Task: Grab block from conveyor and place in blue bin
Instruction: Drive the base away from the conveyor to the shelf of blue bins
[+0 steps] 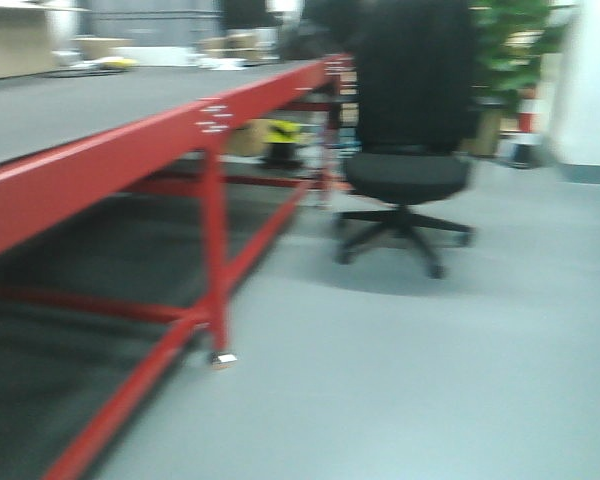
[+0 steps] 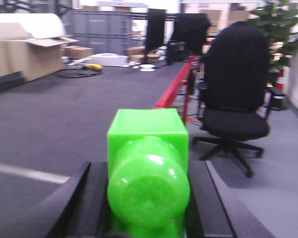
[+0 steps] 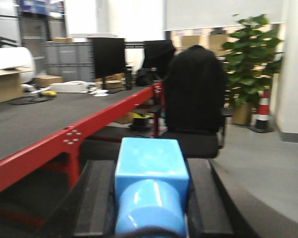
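The conveyor (image 1: 90, 110) is a wide dark grey belt on a red frame, running along the left in the front view. It also shows in the left wrist view (image 2: 64, 114) and the right wrist view (image 3: 35, 119). My left gripper (image 2: 148, 198) is shut on a bright green block (image 2: 148, 163), held above the belt near its red edge. My right gripper (image 3: 150, 198) is shut on a light blue block (image 3: 150, 183), held off the belt beside the red frame. No blue bin shows in any view. Neither gripper shows in the front view.
A black office chair (image 1: 408, 130) stands on the grey floor right of the conveyor's far end. A potted plant (image 1: 515, 50) and a striped cone (image 3: 262, 111) stand beyond it. Cardboard boxes (image 2: 25, 57) and grey crates (image 2: 97, 29) lie past the belt.
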